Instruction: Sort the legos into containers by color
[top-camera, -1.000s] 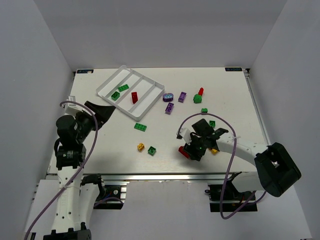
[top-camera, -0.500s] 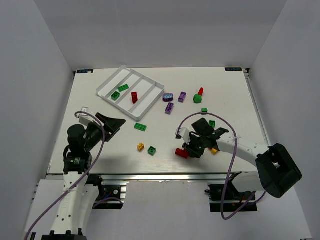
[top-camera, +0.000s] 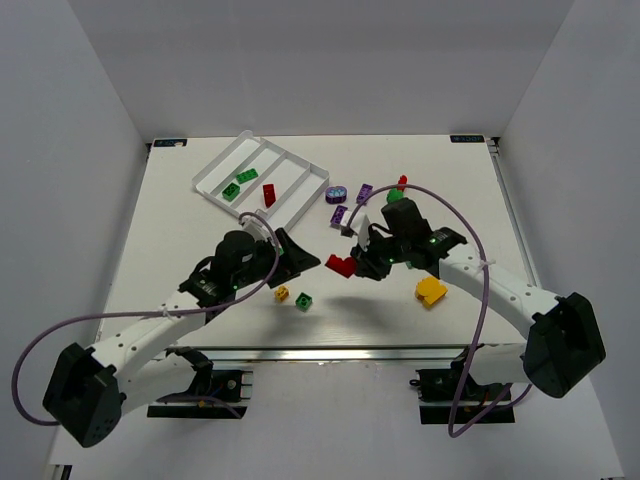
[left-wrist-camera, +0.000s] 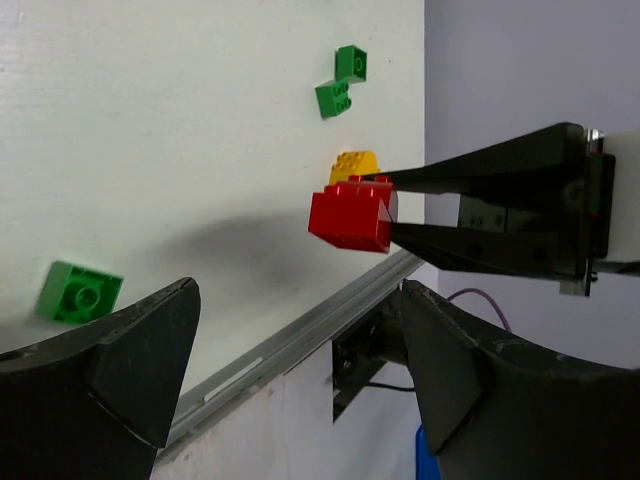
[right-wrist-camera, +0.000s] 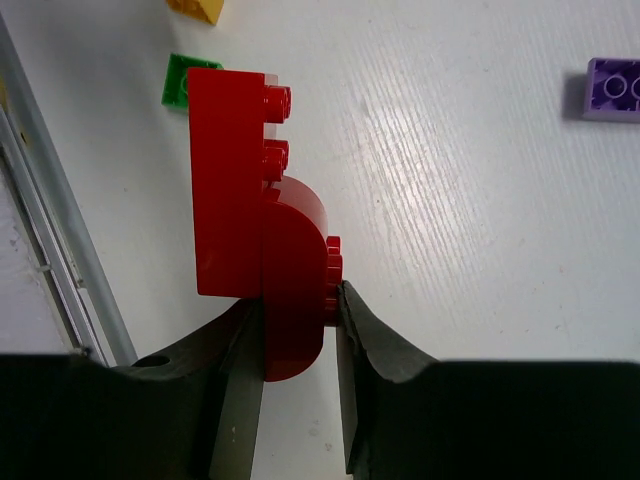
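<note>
From above, the right claw (top-camera: 352, 263) pinches a red lego (top-camera: 339, 266) clear of the table (top-camera: 180, 250). The left claw (top-camera: 303, 258) faces it just beside, spread wide and empty, and the white tray (top-camera: 300, 205) lies beyond both. In the left wrist view the left claw (left-wrist-camera: 300, 370) gapes, with the red lego (left-wrist-camera: 350, 212) ahead of it between the right claw's thin fingers (left-wrist-camera: 470, 175). In the right wrist view the right claw (right-wrist-camera: 295, 330) is clamped on the red lego (right-wrist-camera: 240, 180), with a green brick (right-wrist-camera: 180, 80) beyond it.

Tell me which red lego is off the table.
The red lego in the right gripper, held in the air. The others rest: a red brick in the white tray, a red piece by a green piece.
</note>
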